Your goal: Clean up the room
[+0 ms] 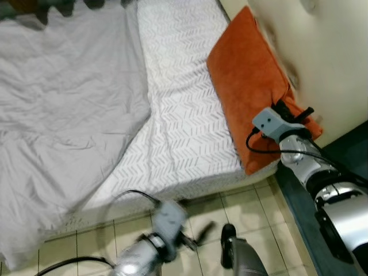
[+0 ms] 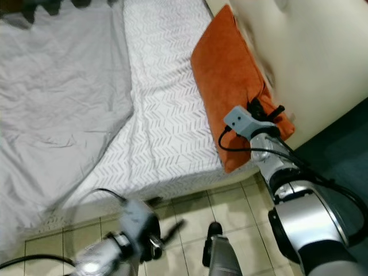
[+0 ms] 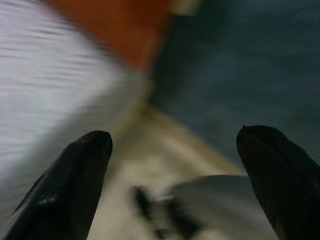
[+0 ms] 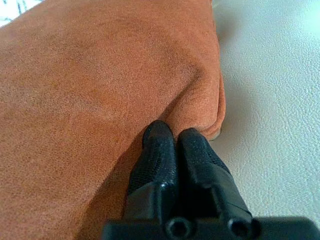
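Bed [image 1: 178, 132] with a patterned white sheet spreads across the scene, a rumpled grey blanket [image 1: 63, 115] over its left part. Leaning on the cream headboard [image 1: 328, 63] at the right stands an orange pillow [image 1: 247, 80]. Right gripper [image 4: 176, 137], fingers together, presses into the pillow's corner. Left gripper [image 3: 175, 150] hangs over the tiled floor [image 1: 195, 224], fingers apart.

Cream padded headboard [image 1: 333, 63] behind the bed, beige tiled floor [image 1: 241, 210], dark blue wall [image 1: 345, 158].
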Controlling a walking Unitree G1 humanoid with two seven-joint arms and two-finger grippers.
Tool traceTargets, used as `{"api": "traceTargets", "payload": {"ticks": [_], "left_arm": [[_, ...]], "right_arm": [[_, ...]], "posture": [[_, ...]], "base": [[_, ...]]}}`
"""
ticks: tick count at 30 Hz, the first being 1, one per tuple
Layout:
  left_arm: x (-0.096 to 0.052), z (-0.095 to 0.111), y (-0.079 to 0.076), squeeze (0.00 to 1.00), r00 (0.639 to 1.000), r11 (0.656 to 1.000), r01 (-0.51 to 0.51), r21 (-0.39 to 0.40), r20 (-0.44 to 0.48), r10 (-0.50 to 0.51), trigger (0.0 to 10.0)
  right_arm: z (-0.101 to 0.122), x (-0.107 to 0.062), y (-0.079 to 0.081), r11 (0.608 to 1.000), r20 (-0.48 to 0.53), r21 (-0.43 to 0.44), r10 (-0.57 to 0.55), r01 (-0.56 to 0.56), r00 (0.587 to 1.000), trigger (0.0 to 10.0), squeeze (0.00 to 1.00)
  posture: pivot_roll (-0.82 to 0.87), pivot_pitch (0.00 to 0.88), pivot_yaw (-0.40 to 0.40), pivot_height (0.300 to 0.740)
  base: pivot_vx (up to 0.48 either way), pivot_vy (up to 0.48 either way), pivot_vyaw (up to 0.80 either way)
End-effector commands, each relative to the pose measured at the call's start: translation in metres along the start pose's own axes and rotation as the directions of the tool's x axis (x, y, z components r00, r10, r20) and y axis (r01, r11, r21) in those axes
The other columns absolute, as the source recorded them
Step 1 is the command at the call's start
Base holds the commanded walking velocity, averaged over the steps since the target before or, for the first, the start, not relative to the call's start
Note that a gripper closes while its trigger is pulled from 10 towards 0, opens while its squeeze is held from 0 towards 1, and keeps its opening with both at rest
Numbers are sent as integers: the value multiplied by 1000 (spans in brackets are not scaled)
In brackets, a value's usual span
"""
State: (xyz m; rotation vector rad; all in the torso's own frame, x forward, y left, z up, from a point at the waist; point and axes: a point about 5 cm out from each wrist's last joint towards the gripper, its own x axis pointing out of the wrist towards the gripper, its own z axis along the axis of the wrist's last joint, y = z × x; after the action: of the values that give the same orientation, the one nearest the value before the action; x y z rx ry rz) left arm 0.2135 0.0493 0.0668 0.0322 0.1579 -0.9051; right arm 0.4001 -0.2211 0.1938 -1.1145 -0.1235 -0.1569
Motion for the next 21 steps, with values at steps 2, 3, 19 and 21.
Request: {"api": "traceTargets", "payload": {"ticks": [2,3,19,21], "left_arm": [[14,-21,2,0,998,996,32,-79,-54,-36,10000],[14,-21,2,0,998,996,32,-79,-54,-36,10000],[35,8,32,0,987,997,-71,33,144,65,10000],[31,5,35,0,986,995,-93,36,145,87,10000]], "right_arm": [[4,7,-19,998,14,-16,-53,54,998,10000,0],[4,7,-19,998,14,-16,-53,54,998,10000,0],[21,13,-40,972,179,-157,-144,173,973,10000,1000],[20,14,-44,958,201,-222,-139,183,970,10000,1000]], "posture": [[109,477,37,740],[109,477,37,740],[82,448,37,740],[75,455,36,740]], "base": [[0,0,0],[0,0,0],[0,0,0],[0,0,0]]}}
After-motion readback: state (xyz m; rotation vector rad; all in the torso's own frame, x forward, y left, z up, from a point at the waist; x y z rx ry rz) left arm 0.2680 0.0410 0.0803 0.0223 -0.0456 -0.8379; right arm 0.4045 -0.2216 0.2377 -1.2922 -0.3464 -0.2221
